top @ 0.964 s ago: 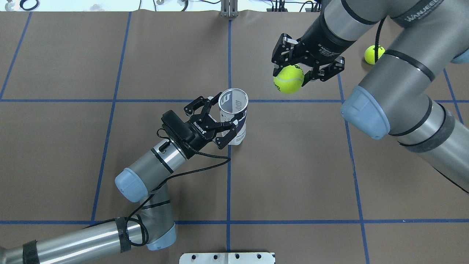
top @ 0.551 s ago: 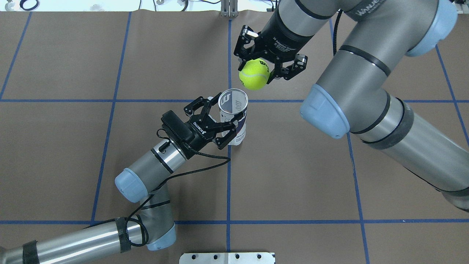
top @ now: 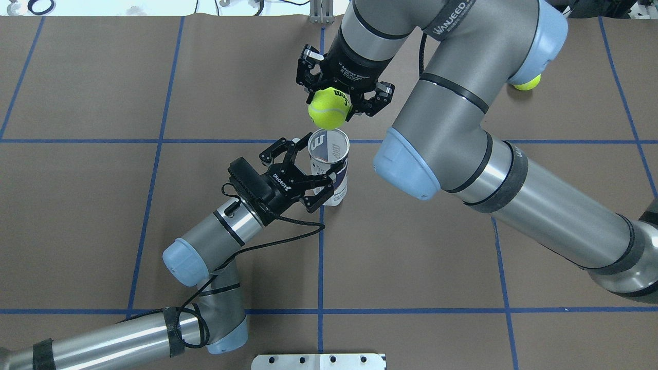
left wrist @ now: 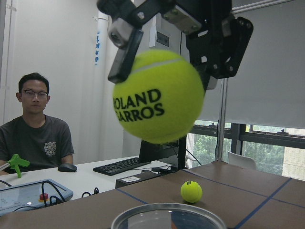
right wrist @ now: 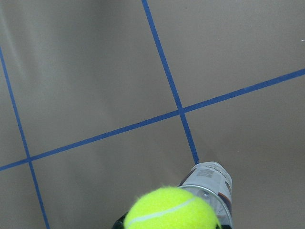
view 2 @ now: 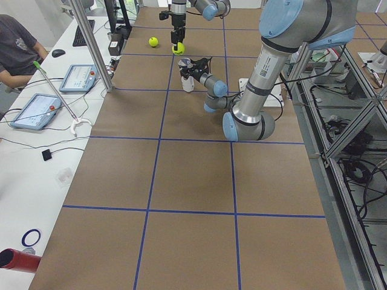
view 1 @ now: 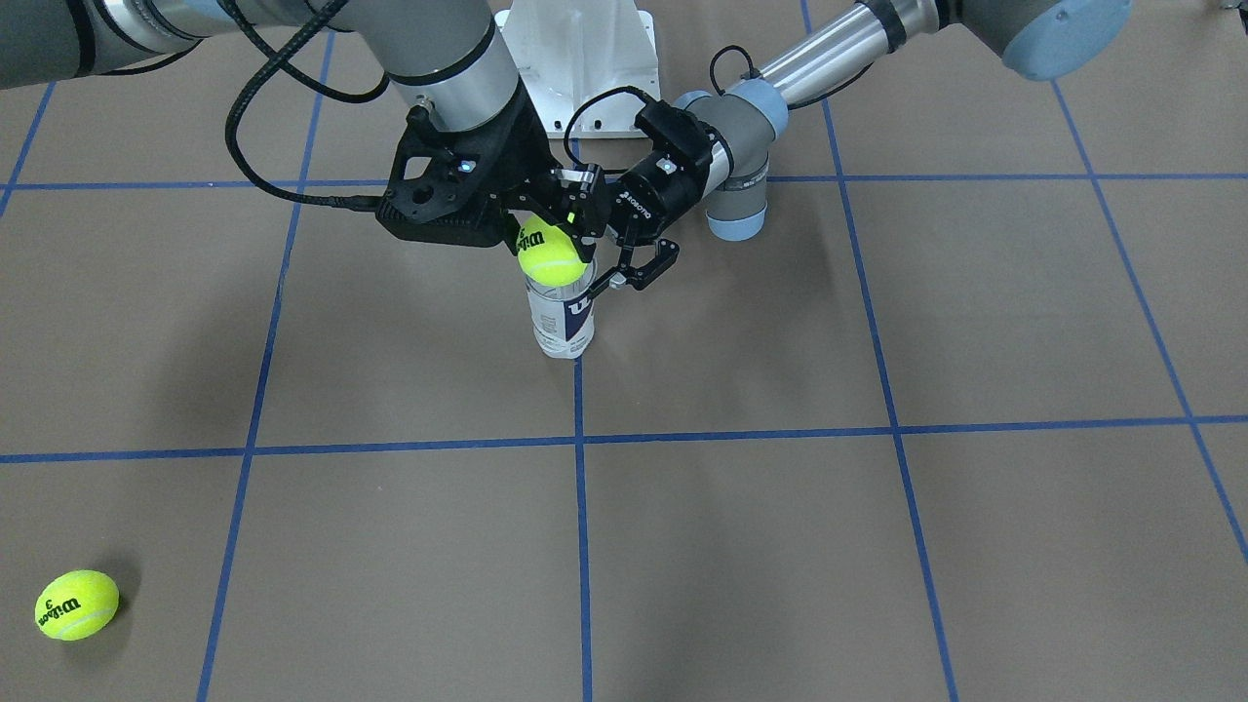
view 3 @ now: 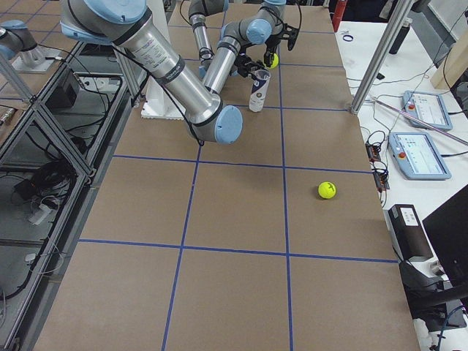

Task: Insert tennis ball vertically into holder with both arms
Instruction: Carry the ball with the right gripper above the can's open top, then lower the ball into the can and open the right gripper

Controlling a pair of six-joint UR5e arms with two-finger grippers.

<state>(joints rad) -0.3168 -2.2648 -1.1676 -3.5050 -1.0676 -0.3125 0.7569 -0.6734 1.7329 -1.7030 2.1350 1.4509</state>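
Observation:
The holder (top: 329, 163), a clear can with a white and navy label, is held upright above the table's middle. My left gripper (top: 320, 169) is shut on the holder from the side. My right gripper (top: 338, 98) is shut on a yellow tennis ball (top: 327, 111) and holds it from above. In the front-facing view the tennis ball (view 1: 551, 255) hangs right over the holder's (view 1: 563, 322) mouth. The left wrist view shows the ball (left wrist: 159, 98) a little above the metal rim (left wrist: 169, 215). The right wrist view shows the ball (right wrist: 171, 210) over the holder (right wrist: 212, 181).
A second tennis ball (top: 528, 83) lies on the table at the far right, half hidden behind my right arm; it also shows in the front-facing view (view 1: 76, 604). The white pedestal base (view 1: 575, 49) stands at the robot's side. A seated person (left wrist: 40, 129) faces the table.
My right arm has swung left with the tennis ball, from the right of the holder to its mouth. The left gripper and the holder have barely shifted.

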